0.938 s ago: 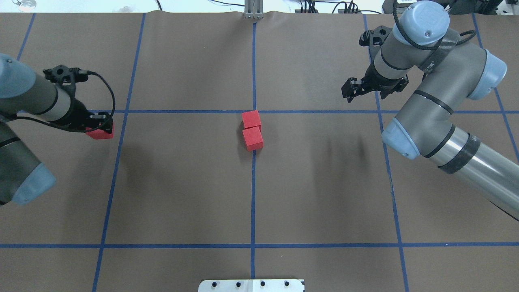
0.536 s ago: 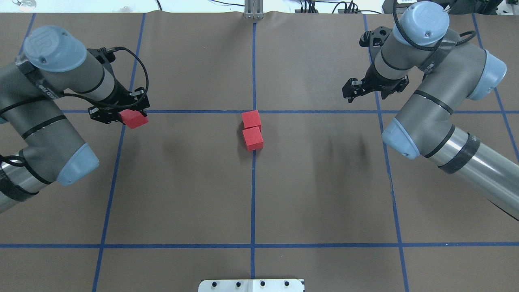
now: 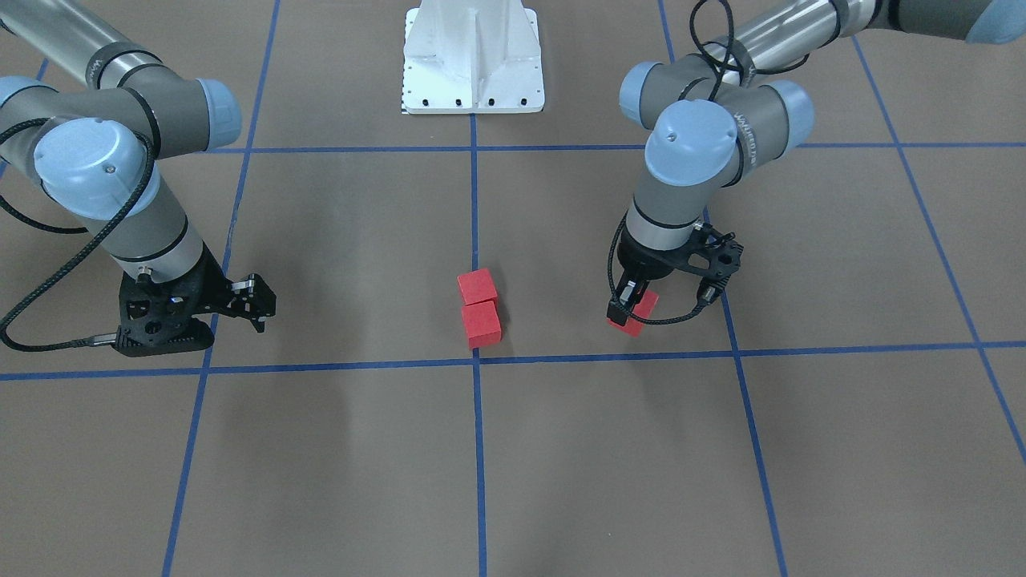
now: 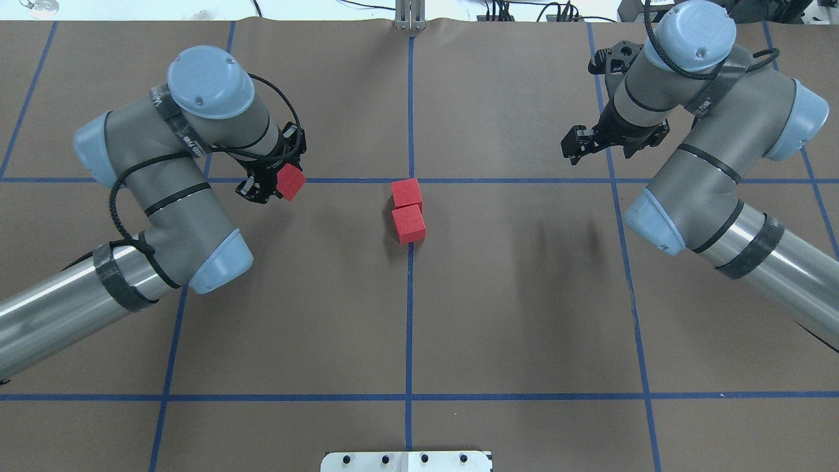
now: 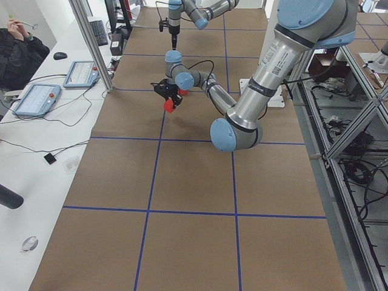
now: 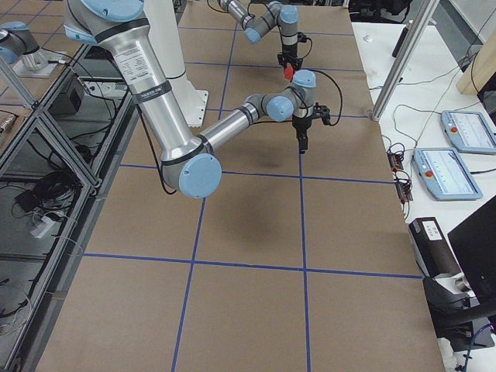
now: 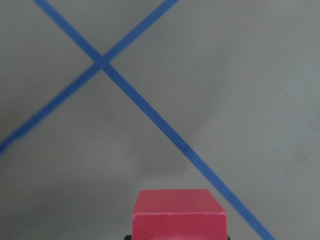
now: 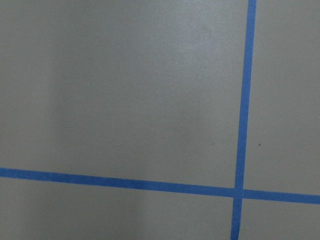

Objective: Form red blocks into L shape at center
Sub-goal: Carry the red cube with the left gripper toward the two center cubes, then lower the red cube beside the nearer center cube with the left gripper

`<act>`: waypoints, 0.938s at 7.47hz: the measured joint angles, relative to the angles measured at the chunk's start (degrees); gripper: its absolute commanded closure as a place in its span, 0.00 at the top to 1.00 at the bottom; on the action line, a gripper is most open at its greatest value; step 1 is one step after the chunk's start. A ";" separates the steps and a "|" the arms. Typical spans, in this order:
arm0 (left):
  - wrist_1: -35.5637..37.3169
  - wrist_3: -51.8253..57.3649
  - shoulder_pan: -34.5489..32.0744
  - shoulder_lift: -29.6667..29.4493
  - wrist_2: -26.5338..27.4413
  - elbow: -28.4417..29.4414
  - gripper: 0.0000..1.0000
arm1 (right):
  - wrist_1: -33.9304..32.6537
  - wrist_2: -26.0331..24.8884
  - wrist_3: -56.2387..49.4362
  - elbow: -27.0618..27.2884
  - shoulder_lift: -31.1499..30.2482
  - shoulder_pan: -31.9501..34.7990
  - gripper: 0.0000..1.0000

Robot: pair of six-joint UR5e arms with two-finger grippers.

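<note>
Left of the center (image 4: 410, 180), the left gripper (image 4: 274, 185), pinching the third red block (image 4: 291, 181), has swung nearer: the L's last piece.

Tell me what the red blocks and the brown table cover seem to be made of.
Red blocks: likely painted wood or dense foam; matte, even faces, crisp edges, no glare. Brown table cover: probably kraft paper; flat matte sheet, rippled at its far edge.
</note>
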 measured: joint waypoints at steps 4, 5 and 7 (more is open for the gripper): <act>5.80 -17.39 2.84 -11.41 -1.09 11.27 0.00 | 9.49 3.94 -5.42 0.14 -7.51 3.08 0.99; 5.92 -18.62 3.08 -11.72 -2.80 12.29 0.00 | 10.38 5.08 -5.71 0.40 -8.23 3.37 0.99; 5.64 -19.88 3.02 -11.96 -5.83 13.03 0.00 | 11.15 5.73 -5.64 0.64 -8.73 3.45 0.99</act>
